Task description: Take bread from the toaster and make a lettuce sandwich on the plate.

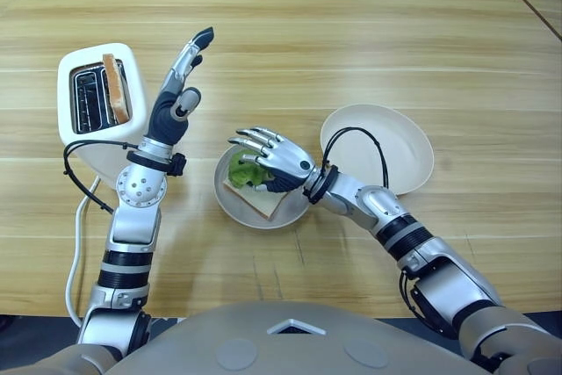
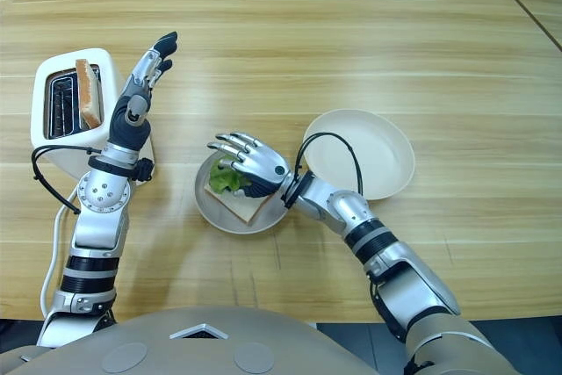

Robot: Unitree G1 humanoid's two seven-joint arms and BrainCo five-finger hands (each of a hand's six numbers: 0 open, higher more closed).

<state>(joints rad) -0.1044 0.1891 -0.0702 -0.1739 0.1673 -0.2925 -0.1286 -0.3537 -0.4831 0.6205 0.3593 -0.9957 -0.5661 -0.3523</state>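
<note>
Bottom bread slice (image 1: 266, 205) and lettuce (image 1: 242, 169) are placed on the plate (image 1: 228, 206); right hand (image 1: 279, 162) lies over the lettuce, grip cannot be told. Second bread slice (image 1: 115, 90) remains in the toaster (image 1: 63, 104) at 10 o'clock; left hand (image 1: 174, 110) is held open.

Wooden table (image 1: 351, 32), glossy white toaster (image 1: 79, 72)

The left arm (image 1: 132, 226) and right arm (image 1: 413, 239) are built of silver segments parted by black bands. The left hand (image 1: 180, 98) is finished in dark grey and silver, the right hand (image 1: 274, 162) likewise. A black cable (image 1: 364, 133) is looped at each wrist.
</note>
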